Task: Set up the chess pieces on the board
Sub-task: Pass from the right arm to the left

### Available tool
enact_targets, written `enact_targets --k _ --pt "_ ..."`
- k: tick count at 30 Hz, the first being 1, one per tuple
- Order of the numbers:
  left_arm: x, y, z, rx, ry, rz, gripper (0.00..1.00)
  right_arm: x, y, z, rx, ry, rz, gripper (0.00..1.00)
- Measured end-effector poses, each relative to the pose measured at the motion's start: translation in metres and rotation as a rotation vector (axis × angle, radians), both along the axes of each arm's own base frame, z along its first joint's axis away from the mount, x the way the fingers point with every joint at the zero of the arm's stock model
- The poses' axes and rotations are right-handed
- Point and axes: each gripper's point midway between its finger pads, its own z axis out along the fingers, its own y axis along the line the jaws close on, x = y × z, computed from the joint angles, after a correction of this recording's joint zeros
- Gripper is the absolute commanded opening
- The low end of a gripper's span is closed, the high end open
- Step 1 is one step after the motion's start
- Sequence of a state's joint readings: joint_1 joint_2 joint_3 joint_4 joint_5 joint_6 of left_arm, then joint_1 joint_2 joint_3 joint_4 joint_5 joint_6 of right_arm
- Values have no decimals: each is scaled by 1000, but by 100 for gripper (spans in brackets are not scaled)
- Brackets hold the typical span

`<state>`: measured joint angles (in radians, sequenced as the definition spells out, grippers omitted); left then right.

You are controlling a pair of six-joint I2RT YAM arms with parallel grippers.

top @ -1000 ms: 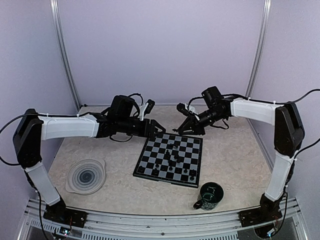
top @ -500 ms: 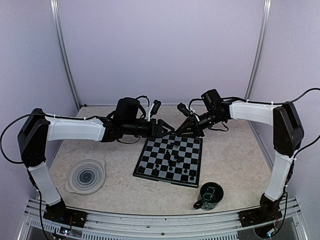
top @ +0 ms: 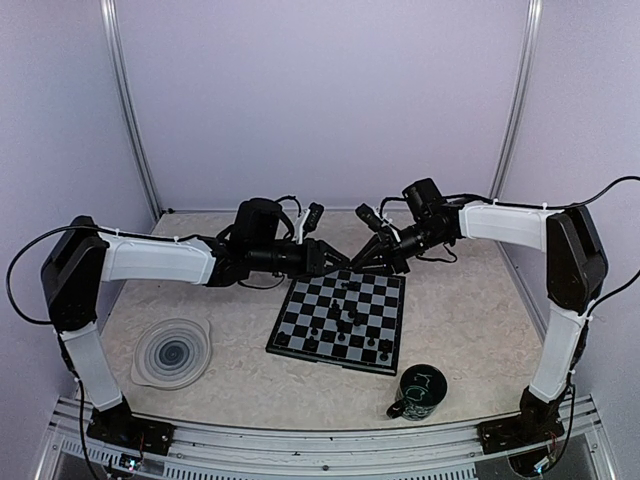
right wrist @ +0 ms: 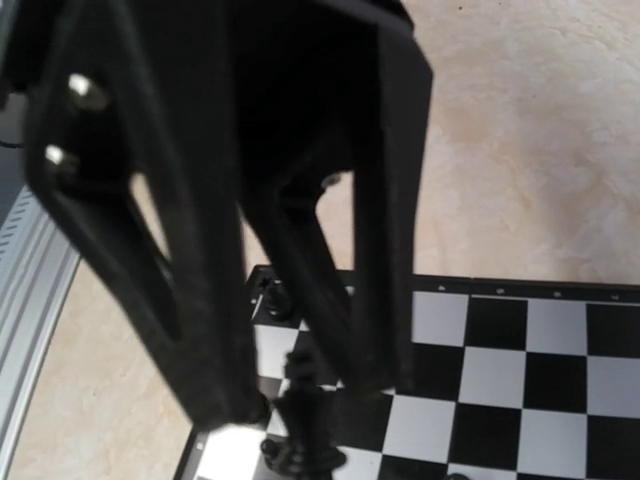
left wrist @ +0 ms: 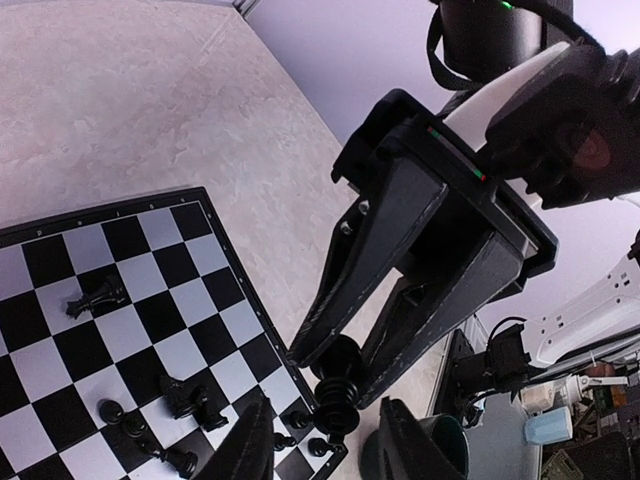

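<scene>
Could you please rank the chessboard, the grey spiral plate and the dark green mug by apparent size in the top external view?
Largest: the flat black-and-grey chequered chessboard.
Next: the round grey spiral-patterned plate.
Smallest: the dark green mug, clearly.

far edge of board (top: 300, 335) is jammed: left end effector (top: 334, 259) & right end effector (top: 359, 262) sit tip to tip, the right's pinched piece (left wrist: 338, 392) betw left's spread fingers. we see chess pieces (top: 350, 316) cluttering mid-board. mug (top: 420, 392) & plate (top: 172, 352) flank the near side. counter (top: 470, 310) right of board is free.
</scene>
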<state>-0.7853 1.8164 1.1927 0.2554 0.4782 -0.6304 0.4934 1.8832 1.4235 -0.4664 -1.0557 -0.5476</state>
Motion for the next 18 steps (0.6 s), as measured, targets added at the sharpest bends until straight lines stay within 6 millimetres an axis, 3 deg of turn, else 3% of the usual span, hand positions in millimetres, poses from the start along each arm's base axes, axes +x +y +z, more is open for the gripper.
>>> enact_targets --k 5,11,13,18 --pt "-1 -2 -2 -4 5 -13 28 -1 0 1 7 4 6 12" --pt "0 -4 1 -15 -8 -17 14 -2 0 2 9 9 9 16" --pt "0 -5 2 -15 -15 -21 10 -2 0 1 6 10 8 23" --pt "2 -4 0 17 -38 -19 9 0 -4 1 -1 25 -6 51"
